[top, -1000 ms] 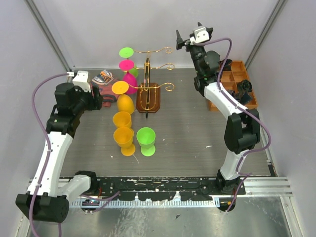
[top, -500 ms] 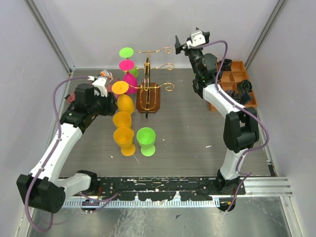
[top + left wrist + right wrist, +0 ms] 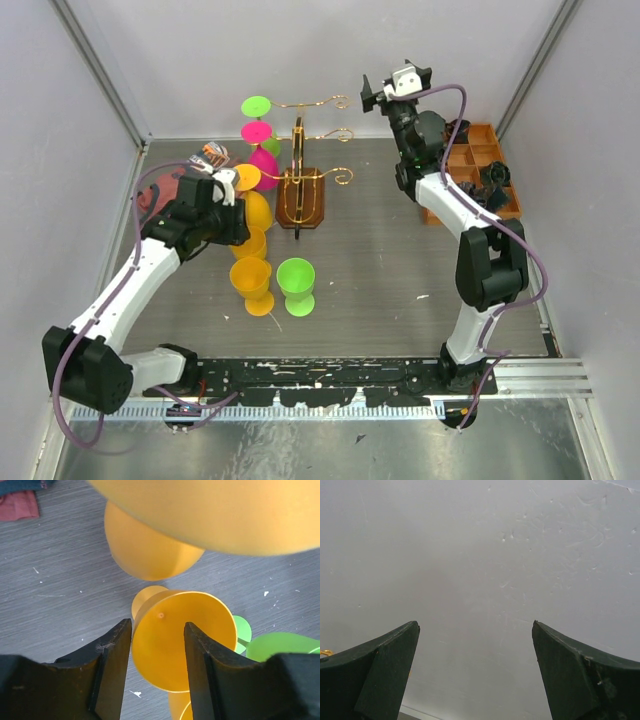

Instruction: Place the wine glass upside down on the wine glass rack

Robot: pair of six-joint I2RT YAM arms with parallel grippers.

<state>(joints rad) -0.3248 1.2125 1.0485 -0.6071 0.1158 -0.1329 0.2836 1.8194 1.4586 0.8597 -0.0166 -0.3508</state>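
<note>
The wine glass rack (image 3: 300, 196), gold wire on a dark wooden base, stands at the back middle. A green (image 3: 257, 104), a pink (image 3: 256, 131) and an orange glass (image 3: 244, 178) hang upside down on its left arms. Two orange glasses (image 3: 249, 276) and a green glass (image 3: 296, 281) are on the table in front. My left gripper (image 3: 237, 220) is closing just above the orange glasses. In the left wrist view its fingers (image 3: 112, 655) straddle one orange glass's round face (image 3: 165, 660) and are closing. My right gripper (image 3: 372, 92) is open and empty, raised toward the back wall (image 3: 475, 625).
An orange compartment tray (image 3: 482, 152) with dark parts sits at the back right, behind the right arm. A red cloth and small packet (image 3: 214, 158) lie at the back left. The hanging orange bowl (image 3: 210, 510) is close above my left fingers.
My left arm has swung right and forward from the left side, bringing its closing gripper over the orange glasses. My right gripper has shifted slightly while staying high.
</note>
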